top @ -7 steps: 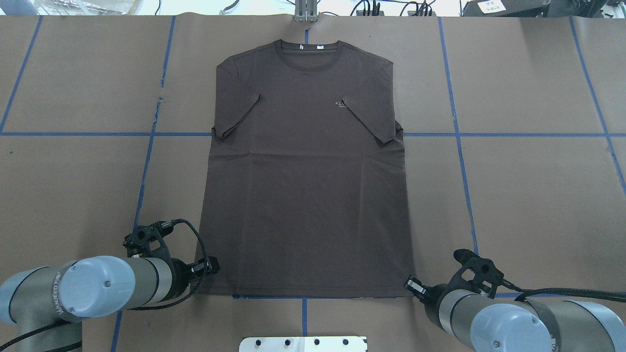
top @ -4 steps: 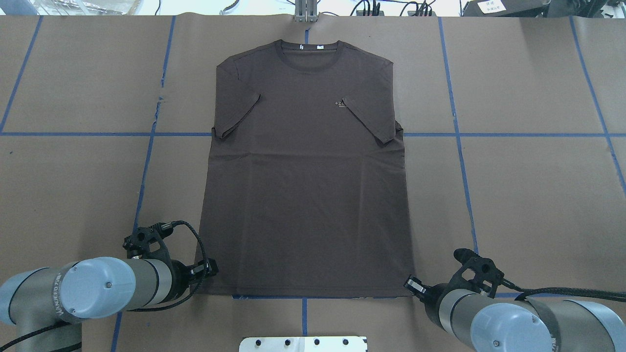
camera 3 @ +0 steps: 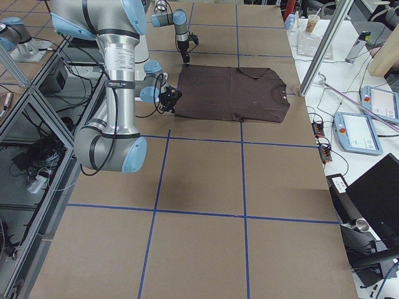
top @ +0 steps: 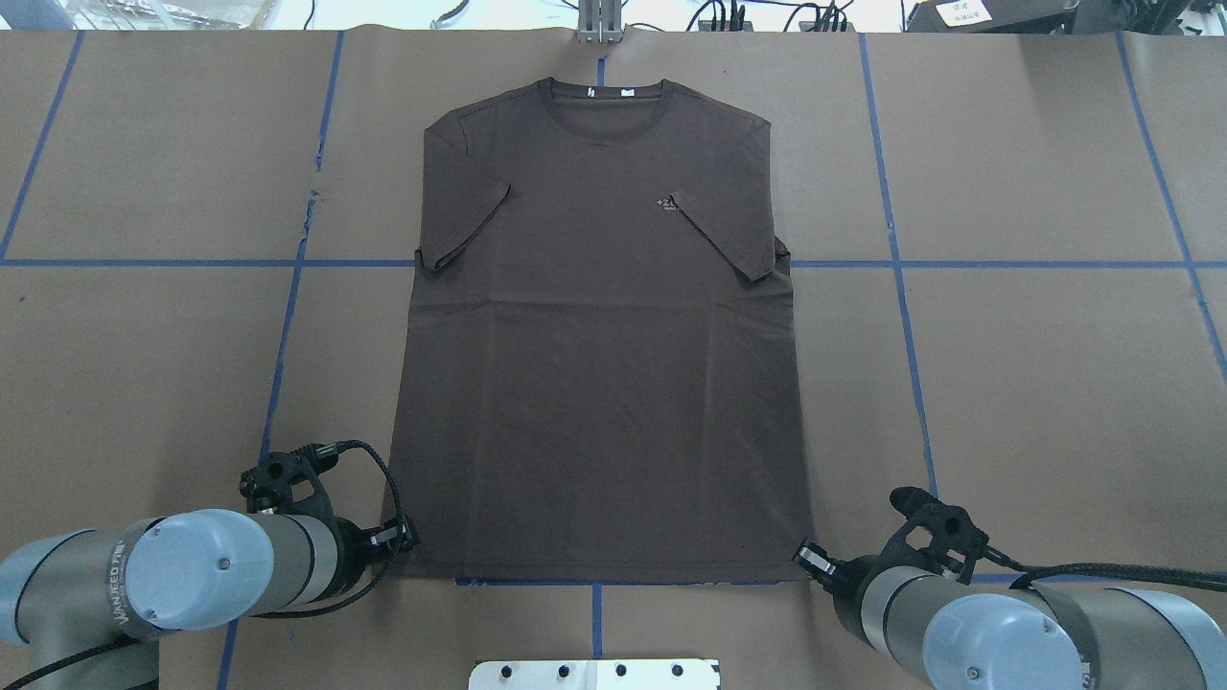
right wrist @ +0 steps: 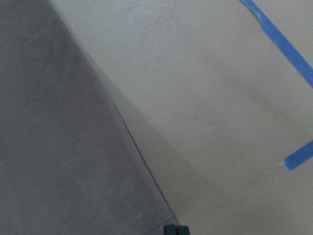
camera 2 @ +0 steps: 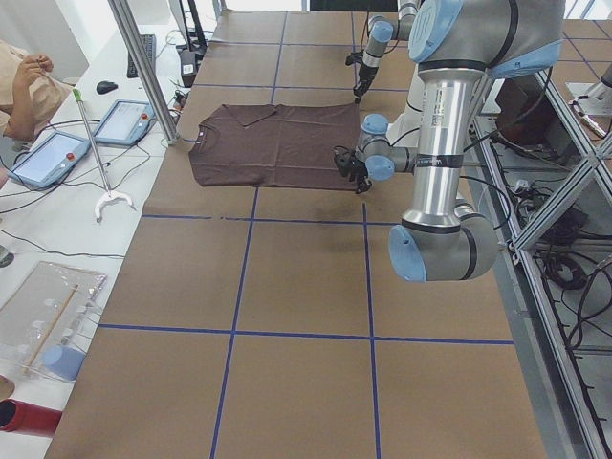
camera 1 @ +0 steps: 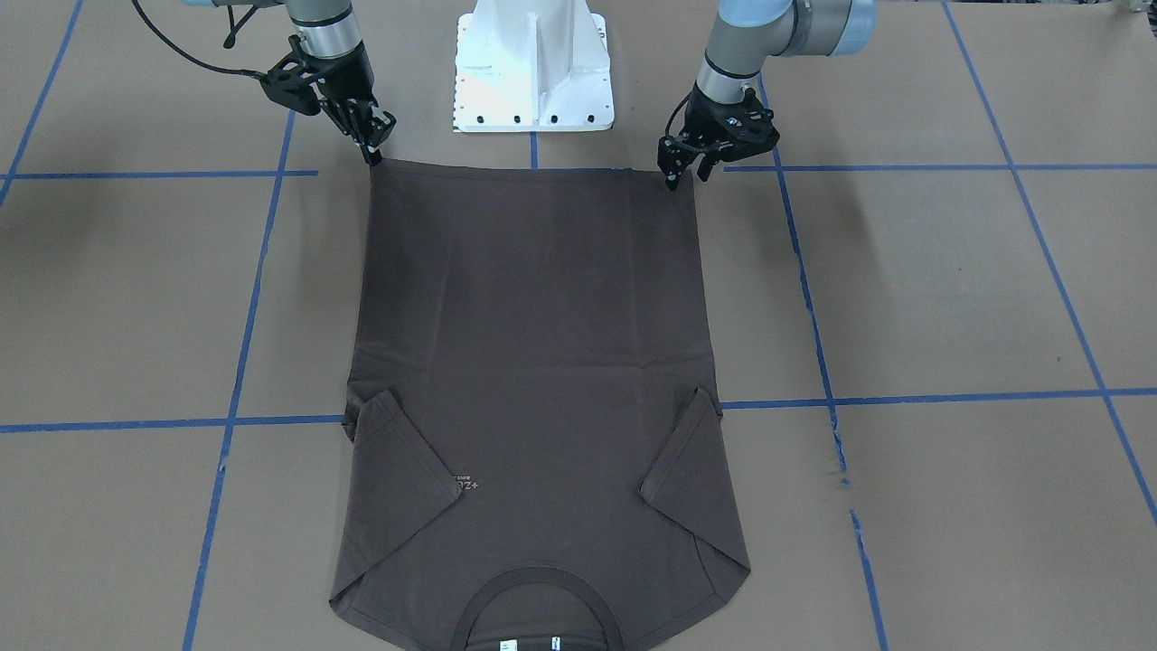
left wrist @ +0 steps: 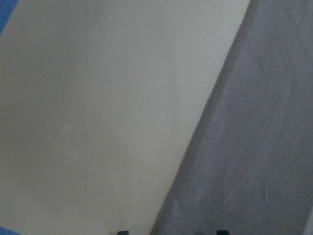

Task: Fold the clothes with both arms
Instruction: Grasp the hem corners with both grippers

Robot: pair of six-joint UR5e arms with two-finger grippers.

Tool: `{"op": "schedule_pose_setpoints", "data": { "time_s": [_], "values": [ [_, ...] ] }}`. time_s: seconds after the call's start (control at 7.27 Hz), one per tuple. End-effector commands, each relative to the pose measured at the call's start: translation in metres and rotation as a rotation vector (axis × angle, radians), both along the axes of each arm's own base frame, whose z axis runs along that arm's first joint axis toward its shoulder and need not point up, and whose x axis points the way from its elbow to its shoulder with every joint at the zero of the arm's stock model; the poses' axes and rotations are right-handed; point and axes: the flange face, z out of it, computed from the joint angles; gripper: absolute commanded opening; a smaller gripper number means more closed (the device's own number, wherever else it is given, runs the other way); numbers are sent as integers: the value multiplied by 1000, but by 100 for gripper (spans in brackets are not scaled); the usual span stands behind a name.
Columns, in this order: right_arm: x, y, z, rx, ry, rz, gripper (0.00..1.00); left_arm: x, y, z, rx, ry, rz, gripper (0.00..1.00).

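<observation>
T-shirt [top: 604, 383]: dark brown, short-sleeved, lying flat and face up on the tabletop [top: 1054, 402]. Collar [top: 602, 136] at the far edge, hem nearest the robot, both sleeves turned in over the chest.
Left claw [camera 1: 684, 177]: spread, low at the hem corner on its side; the wrist view shows the shirt's edge running between its fingers.
Right claw [camera 1: 372, 155]: fingers pressed together, pinching the other hem corner.
Tabletop: brown paper with a grid of blue tape [top: 901, 287].
White base [camera 1: 533, 72]: just behind the hem.
</observation>
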Motion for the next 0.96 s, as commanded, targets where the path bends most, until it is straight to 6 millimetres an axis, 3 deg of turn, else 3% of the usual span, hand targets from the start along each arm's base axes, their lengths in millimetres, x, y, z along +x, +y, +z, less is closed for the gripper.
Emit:
{"op": "schedule_pose_setpoints", "data": {
  "time_s": [0.0,0.55,0.83],
  "values": [
    [0,0,-1,0,-1,0,0,1,4,1,-1,-4,7,45],
    [0,0,-1,0,-1,0,0,0,9,-7,1,6,19,0],
    [2,0,-6,0,-12,-1,0,-7,13,-19,-11,27,43,0]
  ]
}}
